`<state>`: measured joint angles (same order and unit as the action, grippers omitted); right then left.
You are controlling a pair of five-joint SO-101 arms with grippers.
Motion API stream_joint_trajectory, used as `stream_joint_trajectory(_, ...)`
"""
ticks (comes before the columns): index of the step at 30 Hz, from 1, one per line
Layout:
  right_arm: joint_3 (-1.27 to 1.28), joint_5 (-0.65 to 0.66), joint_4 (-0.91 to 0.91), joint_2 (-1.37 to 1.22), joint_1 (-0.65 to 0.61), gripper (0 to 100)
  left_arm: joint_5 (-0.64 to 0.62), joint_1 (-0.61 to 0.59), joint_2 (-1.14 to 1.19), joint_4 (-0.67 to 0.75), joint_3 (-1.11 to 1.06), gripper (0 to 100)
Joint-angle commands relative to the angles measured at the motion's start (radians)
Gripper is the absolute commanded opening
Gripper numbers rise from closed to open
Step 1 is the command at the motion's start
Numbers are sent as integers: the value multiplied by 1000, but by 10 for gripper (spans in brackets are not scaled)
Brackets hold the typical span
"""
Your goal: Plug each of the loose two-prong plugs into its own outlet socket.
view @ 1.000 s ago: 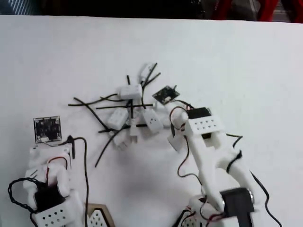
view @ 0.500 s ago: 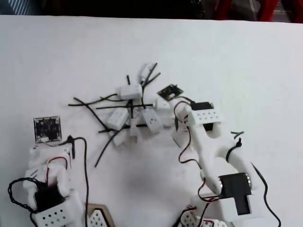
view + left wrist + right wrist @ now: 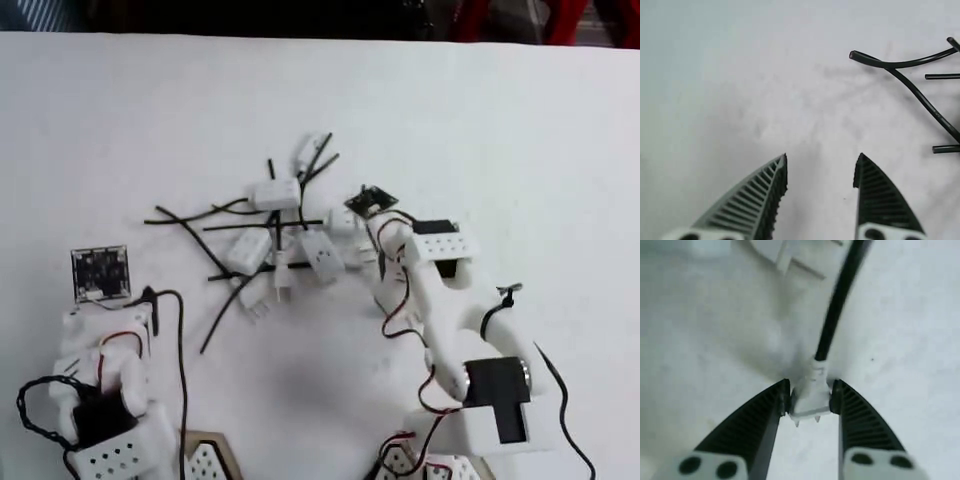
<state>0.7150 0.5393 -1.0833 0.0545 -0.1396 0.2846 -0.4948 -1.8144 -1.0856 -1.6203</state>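
A heap of white plugs and outlet blocks (image 3: 272, 192) with black cords (image 3: 215, 300) lies at the middle of the white table (image 3: 520, 130). My right gripper (image 3: 810, 396) is shut on a small white two-prong plug (image 3: 810, 390), whose black cord (image 3: 837, 305) runs away from the fingers. In the high view this gripper (image 3: 376, 272) sits at the heap's right edge, beside a white block (image 3: 322, 255). My left gripper (image 3: 821, 170) stands open over bare table, nothing between its fingers, with black cord ends (image 3: 900, 65) farther off. The left arm (image 3: 105, 385) rests at the near left corner.
More white blocks (image 3: 248, 250) and a plug (image 3: 308, 150) lie tangled in the heap. A wooden-edged piece (image 3: 205, 458) sits at the near edge between the arm bases. The far strip of the table and its far right are bare.
The right arm has shifted a little to the right and farther from the near edge, its elbow moving up the picture. The left arm has not moved.
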Motion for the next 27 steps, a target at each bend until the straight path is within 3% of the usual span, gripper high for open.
stream_joint_trajectory(1, -8, 15, -8, 1, 5, 130, 2, -5, -12, 23, 9, 222)
stream_joint_trajectory(10, -5, 54, -2, 1, 7, 59, 2, -5, -12, 23, 9, 222)
stream_joint_trajectory(13, -9, 54, -24, 5, 7, 64, 2, -5, -12, 23, 9, 222)
stream_joint_trajectory(17, -52, 55, -148, 27, -7, 168, 2, -5, -12, 23, 9, 222)
stream_joint_trajectory(27, -86, 54, -188, 116, 33, 142, 2, -5, -12, 23, 9, 222)
